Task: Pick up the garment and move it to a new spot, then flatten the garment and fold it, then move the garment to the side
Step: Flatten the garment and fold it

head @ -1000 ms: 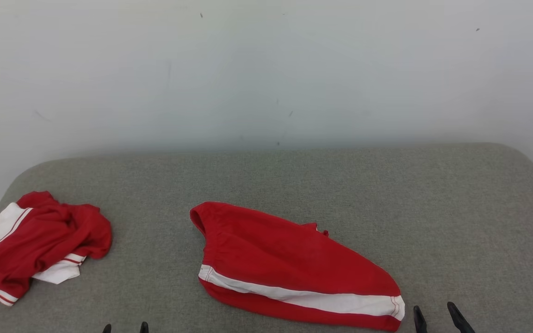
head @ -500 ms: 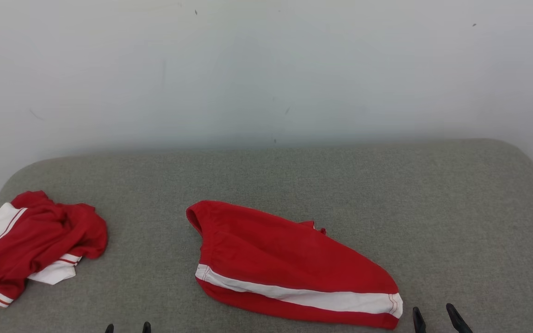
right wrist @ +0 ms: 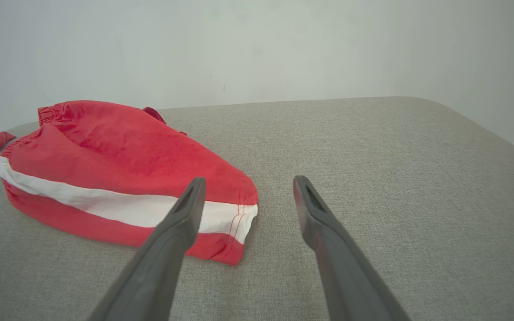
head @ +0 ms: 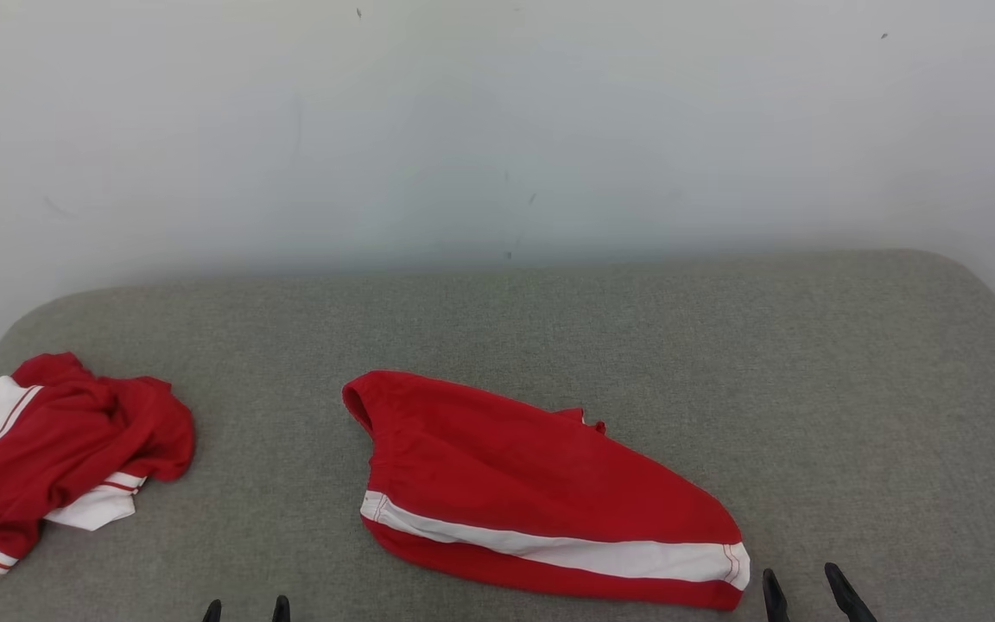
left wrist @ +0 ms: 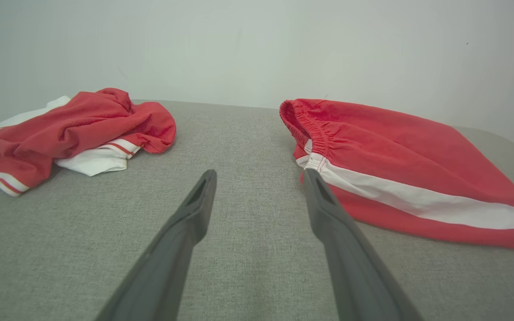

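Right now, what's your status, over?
Left hand and right hand open, empty. Red shorts lie on grey cushion, not held. Crumpled red garment far left, nothing blocking.

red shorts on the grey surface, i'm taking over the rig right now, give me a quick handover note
Left hand: open, empty, on the waistband side of the shorts.
Right hand: open, empty, just beside the hem end.
Red shorts: lying loosely mid grey surface, white stripe toward the robot, not held.
Second red-and-white garment: crumpled at the far left.
Done: no flattening or folding yet.
Left: likely picking up, flattening and folding the shorts, then moving them to the side.
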Available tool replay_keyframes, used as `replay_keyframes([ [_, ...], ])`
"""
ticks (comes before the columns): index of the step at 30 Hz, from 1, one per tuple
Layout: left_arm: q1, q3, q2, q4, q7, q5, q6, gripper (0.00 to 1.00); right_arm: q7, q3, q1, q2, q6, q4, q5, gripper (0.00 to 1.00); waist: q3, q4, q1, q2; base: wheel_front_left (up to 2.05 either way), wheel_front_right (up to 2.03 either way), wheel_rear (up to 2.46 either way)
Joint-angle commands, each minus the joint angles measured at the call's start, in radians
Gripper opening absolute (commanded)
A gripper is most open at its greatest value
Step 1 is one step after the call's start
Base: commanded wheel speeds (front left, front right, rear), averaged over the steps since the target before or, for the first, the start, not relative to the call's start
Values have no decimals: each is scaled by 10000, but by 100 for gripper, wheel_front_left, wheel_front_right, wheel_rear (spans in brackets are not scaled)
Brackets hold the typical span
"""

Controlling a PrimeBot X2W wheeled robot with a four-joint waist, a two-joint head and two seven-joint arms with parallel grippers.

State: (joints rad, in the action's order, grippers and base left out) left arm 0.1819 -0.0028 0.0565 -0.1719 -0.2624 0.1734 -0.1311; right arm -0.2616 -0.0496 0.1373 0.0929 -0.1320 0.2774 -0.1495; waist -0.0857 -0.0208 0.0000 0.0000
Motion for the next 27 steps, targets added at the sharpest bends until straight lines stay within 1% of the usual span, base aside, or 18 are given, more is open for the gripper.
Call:
replay_keyframes([
  [1,-180,-66,14,-74,-35,96,11,100,-50,-17,-106,-33,27,19,-77,100,35,-26,0,0,0,0,0],
  [6,-585,-462,97,-316,-35,473,10,100,57,-77,-329,-114,27,295,-195,100,176,-61,0,0,0,0,0],
  [10,-1263,-998,413,-822,-33,723,10,100,548,-308,-734,-167,27,568,-386,100,360,-129,0,0,0,0,0],
  [15,-2294,-1728,928,-1801,-35,1208,9,100,1566,-476,-1361,-221,27,1009,-659,100,629,-334,0,0,0,0,0],
  [16,-2294,-1728,928,-1801,-35,1208,9,100,1566,-476,-1361,-221,27,1009,-659,100,629,-334,0,0,0,0,0],
  [21,-3264,-2428,1335,-2498,209,2037,9,100,2342,-326,-1818,-305,28,1354,-720,100,906,-440,0,0,0,0,0],
  [27,-4276,-3437,1914,-3059,692,3002,9,100,2531,-297,-2151,-377,27,1417,-966,100,1307,-504,0,0,0,0,0],
])
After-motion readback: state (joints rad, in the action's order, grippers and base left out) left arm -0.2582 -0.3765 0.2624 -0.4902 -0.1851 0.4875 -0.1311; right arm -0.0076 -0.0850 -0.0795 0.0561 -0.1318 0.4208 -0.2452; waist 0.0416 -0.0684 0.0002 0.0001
